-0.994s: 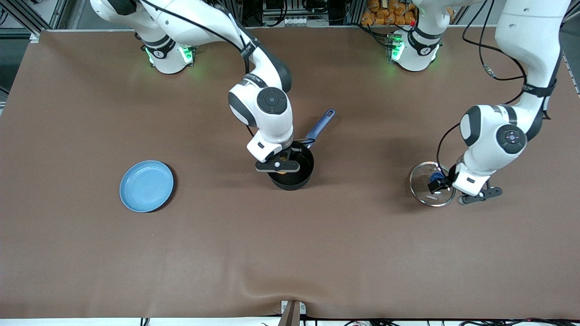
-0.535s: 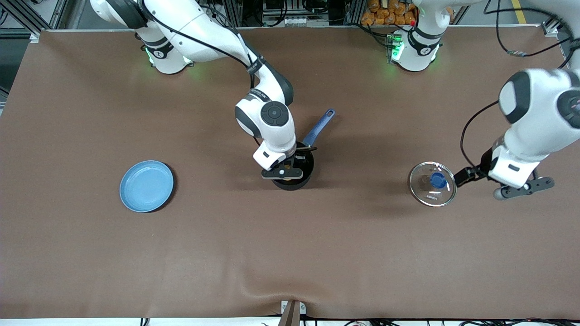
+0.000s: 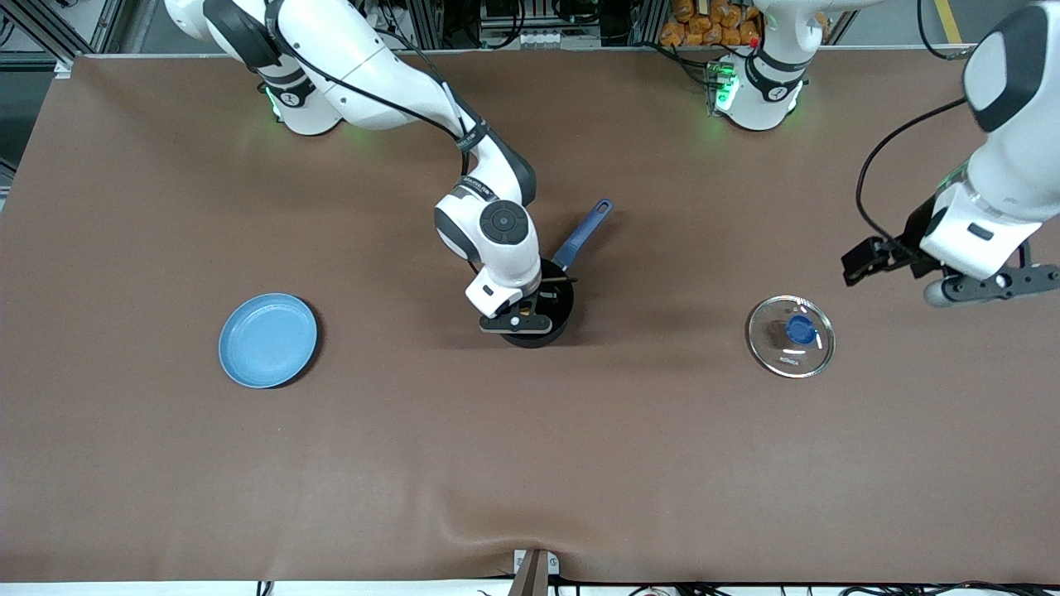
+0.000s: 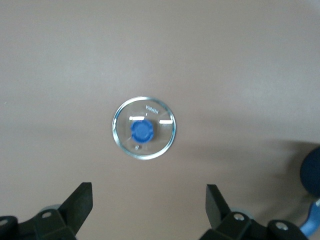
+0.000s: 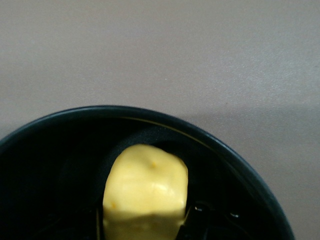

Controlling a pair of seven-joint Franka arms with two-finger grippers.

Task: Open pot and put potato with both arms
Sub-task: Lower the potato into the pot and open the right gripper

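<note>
The black pot (image 3: 556,319) stands uncovered mid-table, its blue handle (image 3: 586,232) pointing toward the bases. My right gripper (image 3: 528,305) reaches down into the pot and is shut on the yellow potato (image 5: 146,187), which sits inside the pot's rim (image 5: 150,111); the wrist hides the potato in the front view. The glass lid (image 3: 791,336) with its blue knob (image 3: 800,329) lies flat on the table toward the left arm's end. It also shows in the left wrist view (image 4: 156,142). My left gripper (image 3: 865,257) is open and empty, raised high beside the lid.
A flat light-blue plate (image 3: 267,339) lies toward the right arm's end of the table. The brown mat (image 3: 530,463) is bare nearer the front camera. The pot's edge (image 4: 312,172) shows at the margin of the left wrist view.
My left gripper let go of the lid's knob, rose and drew away toward its end of the table. My right gripper sank lower into the pot with the potato.
</note>
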